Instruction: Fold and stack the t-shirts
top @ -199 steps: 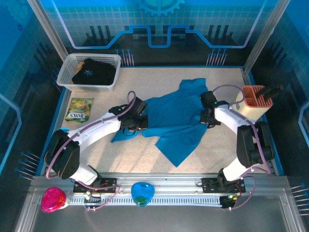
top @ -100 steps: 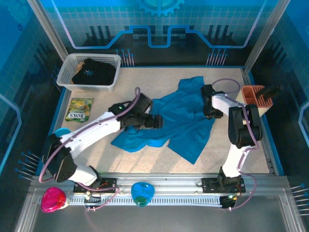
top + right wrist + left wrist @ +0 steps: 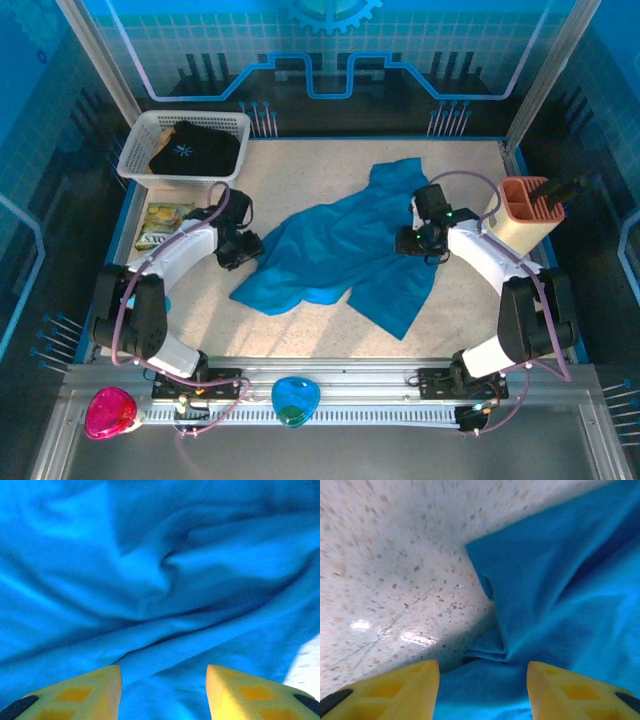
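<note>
The teal-blue t-shirt [image 3: 345, 250] lies crumpled and partly spread in the middle of the table. My left gripper [image 3: 246, 246] sits low at the shirt's left edge, open; in the left wrist view its yellow fingers [image 3: 395, 690] straddle a fold of the teal-blue t-shirt [image 3: 560, 595], with the left gripper [image 3: 482, 692] gripping nothing. My right gripper [image 3: 410, 241] hovers over the shirt's right side, open; the right gripper [image 3: 162, 692] has teal cloth [image 3: 150, 580] beneath it. The black t-shirt [image 3: 192, 148] with the pale starburst lies in the white basket [image 3: 137, 168].
A green-yellow snack packet [image 3: 163, 226] lies left of the left arm. A beige tool holder [image 3: 525, 208] stands at the right edge. A pink object [image 3: 110, 412] and a blue object [image 3: 295, 398] rest on the front rail. Bare speckled table [image 3: 300, 175] lies behind the shirt.
My left gripper reached right over the shirt, then drew back to its left edge. The right gripper shifted slightly left and nearer. The shirt's lower flap swung right and its left side spread.
</note>
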`<state>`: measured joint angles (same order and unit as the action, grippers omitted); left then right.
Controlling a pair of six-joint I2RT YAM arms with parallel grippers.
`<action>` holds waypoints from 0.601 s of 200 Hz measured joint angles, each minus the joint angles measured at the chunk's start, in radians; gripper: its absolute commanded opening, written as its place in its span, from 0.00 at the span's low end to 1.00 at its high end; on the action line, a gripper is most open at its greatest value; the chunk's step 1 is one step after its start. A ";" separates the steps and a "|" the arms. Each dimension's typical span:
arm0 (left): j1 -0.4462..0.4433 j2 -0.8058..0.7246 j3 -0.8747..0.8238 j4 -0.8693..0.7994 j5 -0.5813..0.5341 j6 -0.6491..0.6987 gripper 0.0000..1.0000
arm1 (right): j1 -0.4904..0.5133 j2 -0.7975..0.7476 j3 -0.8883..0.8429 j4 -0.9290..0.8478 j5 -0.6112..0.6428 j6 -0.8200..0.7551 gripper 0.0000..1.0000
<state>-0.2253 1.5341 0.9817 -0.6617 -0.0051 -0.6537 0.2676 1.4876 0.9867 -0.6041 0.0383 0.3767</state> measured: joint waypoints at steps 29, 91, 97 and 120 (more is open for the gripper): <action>0.000 0.029 -0.060 0.122 0.002 -0.045 0.51 | 0.039 0.005 -0.035 0.025 -0.048 0.020 0.49; 0.002 0.190 -0.032 0.292 -0.025 -0.046 0.22 | 0.110 0.048 -0.102 0.070 -0.053 0.088 0.42; 0.003 0.197 -0.016 0.288 -0.028 -0.048 0.11 | 0.122 0.050 -0.115 0.074 -0.050 0.099 0.41; 0.003 0.275 0.091 0.318 -0.045 -0.015 0.00 | 0.162 0.056 -0.163 0.085 -0.044 0.157 0.37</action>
<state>-0.2226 1.8095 1.0725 -0.3435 -0.0505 -0.6685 0.4297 1.5436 0.8234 -0.5190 -0.0059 0.5339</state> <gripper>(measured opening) 0.054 0.390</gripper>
